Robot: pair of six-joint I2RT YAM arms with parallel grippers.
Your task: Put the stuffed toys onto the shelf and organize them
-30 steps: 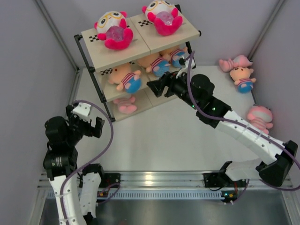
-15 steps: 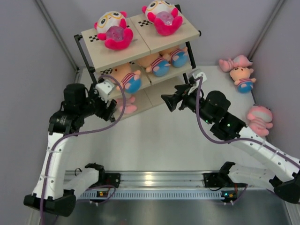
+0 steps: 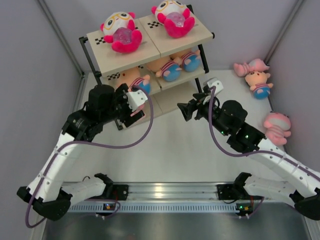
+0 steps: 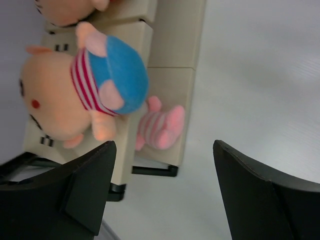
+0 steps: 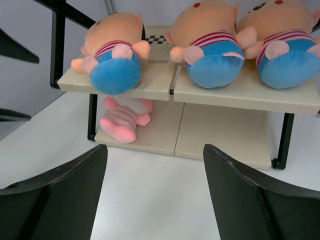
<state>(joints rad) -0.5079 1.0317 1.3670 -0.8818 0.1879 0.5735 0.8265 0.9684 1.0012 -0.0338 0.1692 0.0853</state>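
The shelf [image 3: 150,50] stands at the back left. Two hot-pink toys with yellow glasses [image 3: 120,32] sit on its top board. Three peach toys in striped shirts [image 5: 210,50] sit on the middle board. One pale pink toy [image 5: 122,120] lies on the bottom board, also seen in the left wrist view [image 4: 160,127]. My left gripper [image 3: 134,114] is open and empty in front of the shelf's left half. My right gripper [image 3: 186,109] is open and empty, a little in front of the shelf's right half. Both wrist views [image 4: 162,200] [image 5: 155,200] show bare table between the jaws.
Loose toys lie on the table at the right: a pale pink one [image 3: 250,66], a peach one [image 3: 260,82] and another pale pink one [image 3: 276,125] by the right wall. The right half of the bottom board [image 5: 220,135] is bare. Grey walls close in both sides.
My left arm has swung up from the near left to the front of the shelf. My right gripper has drawn back from the middle board, toward the open table.
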